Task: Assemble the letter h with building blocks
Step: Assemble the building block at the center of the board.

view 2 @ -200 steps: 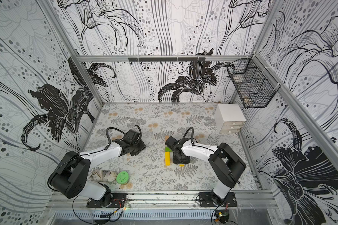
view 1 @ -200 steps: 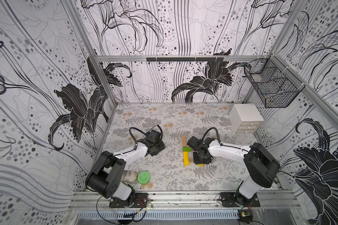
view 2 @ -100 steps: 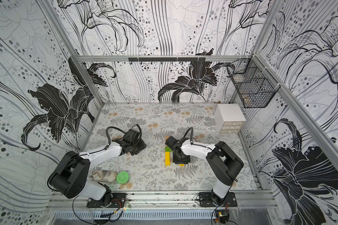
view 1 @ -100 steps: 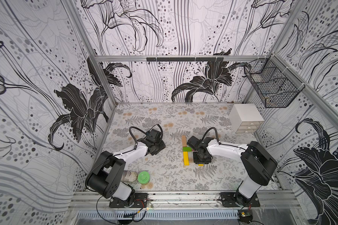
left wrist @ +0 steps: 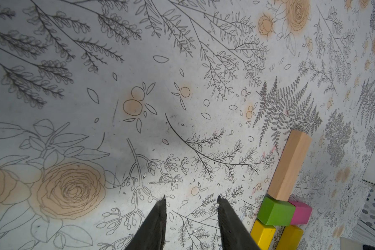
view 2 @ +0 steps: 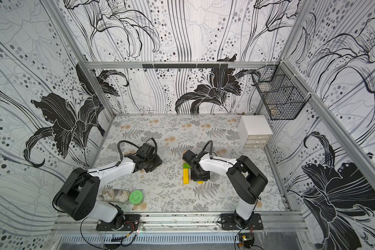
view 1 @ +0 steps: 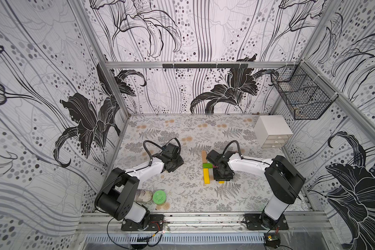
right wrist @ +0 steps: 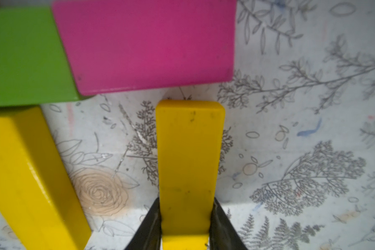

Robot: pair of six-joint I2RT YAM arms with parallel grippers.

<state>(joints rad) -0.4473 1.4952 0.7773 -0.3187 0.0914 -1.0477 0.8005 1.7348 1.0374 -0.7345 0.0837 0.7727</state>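
While the right gripper (right wrist: 185,207) pinches the 2nd yellow block (right wrist: 188,151) by 1 end, that glossy bar points at the magenta pink block (right wrist: 147,43), its tip just short of the pink edge. The letter h lies on the table (view 1: 193,194) near its middle, before the right arm: tan block (left wrist: 290,166), green block (right wrist: 24,56) and 1st yellow block (right wrist: 26,173) end to end, pink butted beside green. The left gripper (left wrist: 191,199) sits apart from them, jaws narrowly parted, holding nothing.
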